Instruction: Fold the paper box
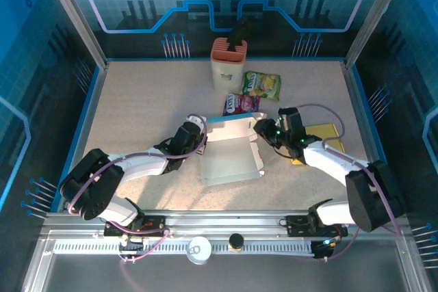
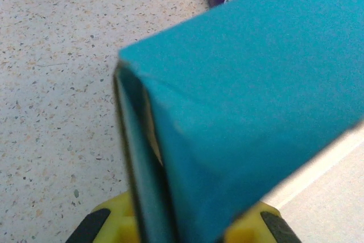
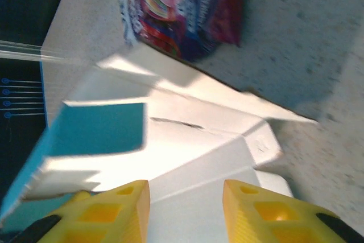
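Item: paper box (image 1: 233, 152), part-folded, white inside, teal outside, mid-counter (image 1: 137, 100) between both arms.
Left hand (image 1: 200, 130): clenched on box's upright teal wall at left rear corner.
Right hand (image 1: 263, 130): at box's right rear corner, released, yellow fingers (image 3: 102, 211) apart, white flaps in front of them.
Adjacent: purple snack packet (image 1: 241, 104) just behind box; green packet (image 1: 263, 85) and orange-topped container (image 1: 228, 65) further back; gold packet (image 1: 321, 135) right.

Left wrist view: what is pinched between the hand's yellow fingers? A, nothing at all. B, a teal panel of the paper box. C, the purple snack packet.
B: a teal panel of the paper box runs down between the fingers of the left hand, closed on it.
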Motion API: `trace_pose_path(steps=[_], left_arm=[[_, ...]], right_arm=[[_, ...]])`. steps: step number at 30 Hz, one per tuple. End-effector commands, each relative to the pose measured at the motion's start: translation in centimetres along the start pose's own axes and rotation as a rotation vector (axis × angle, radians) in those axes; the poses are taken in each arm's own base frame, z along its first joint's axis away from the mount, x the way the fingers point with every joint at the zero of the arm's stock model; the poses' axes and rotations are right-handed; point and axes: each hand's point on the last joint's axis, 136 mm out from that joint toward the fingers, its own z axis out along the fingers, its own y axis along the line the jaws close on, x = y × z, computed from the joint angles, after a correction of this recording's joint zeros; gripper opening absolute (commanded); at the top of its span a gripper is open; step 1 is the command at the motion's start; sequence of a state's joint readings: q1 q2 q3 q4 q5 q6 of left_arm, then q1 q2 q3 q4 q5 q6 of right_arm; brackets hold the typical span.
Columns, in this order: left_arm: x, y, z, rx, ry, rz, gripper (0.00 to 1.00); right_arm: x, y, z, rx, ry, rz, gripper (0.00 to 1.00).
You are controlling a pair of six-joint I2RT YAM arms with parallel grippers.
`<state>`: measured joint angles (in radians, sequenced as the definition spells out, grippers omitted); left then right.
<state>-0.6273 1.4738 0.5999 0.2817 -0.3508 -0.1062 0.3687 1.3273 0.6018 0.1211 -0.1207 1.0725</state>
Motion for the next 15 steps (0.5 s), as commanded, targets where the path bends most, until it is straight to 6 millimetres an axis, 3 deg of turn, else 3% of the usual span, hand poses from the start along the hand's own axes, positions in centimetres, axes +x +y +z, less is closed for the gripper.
trace_pose_path(steps=[1,9,15], left_arm=[[0.4,0.6,0.4,-0.03,0.03,-0.008,0.0],[0.4,0.7,0.3,-0.034,0.033,0.002,0.0],[0.0,0.9,0.2,0.032,0.052,-0.084,0.0]], right_arm=[[-0.1,-0.8,-0.1,-0.023,-0.014,-0.031,0.39],[-0.7,-1.2,2.4,-0.064,-0.025,-0.066,0.39],[-3.3,0.1,-0.1,-0.159,-0.118,-0.201,0.37]])
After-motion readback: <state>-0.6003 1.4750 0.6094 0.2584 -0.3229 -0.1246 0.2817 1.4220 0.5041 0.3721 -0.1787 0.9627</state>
